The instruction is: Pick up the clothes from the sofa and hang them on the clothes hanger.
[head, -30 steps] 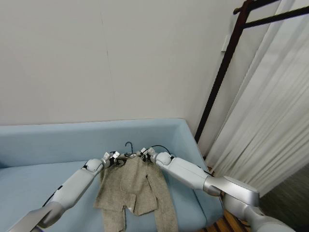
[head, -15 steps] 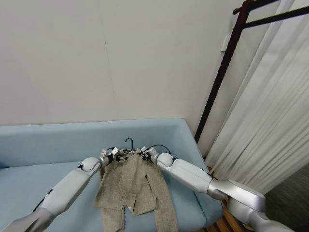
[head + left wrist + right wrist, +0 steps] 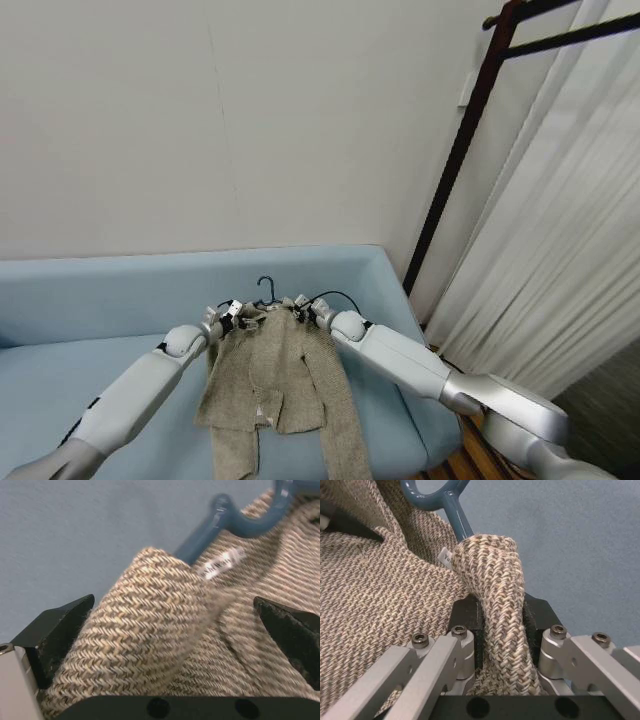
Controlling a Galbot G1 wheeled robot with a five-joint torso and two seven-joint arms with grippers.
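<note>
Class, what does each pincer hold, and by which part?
Right pincer clamps the cardigan by its shoulder fold; left pincer straddles the other shoulder, open.

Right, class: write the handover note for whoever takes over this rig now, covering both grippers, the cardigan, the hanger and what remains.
Left gripper: at one shoulder of the knit cardigan, fingers wide apart around a fold, apparently not clamped.
Right gripper: shut on the other shoulder's fold, beside the blue hanger.
Cardigan: already on the hanger, spread over the sofa seat.
Done: both shoulders reached, one gripped.
Left: close the left grip, lift, carry to the dark clothes rack on the right, hook it on.
</note>
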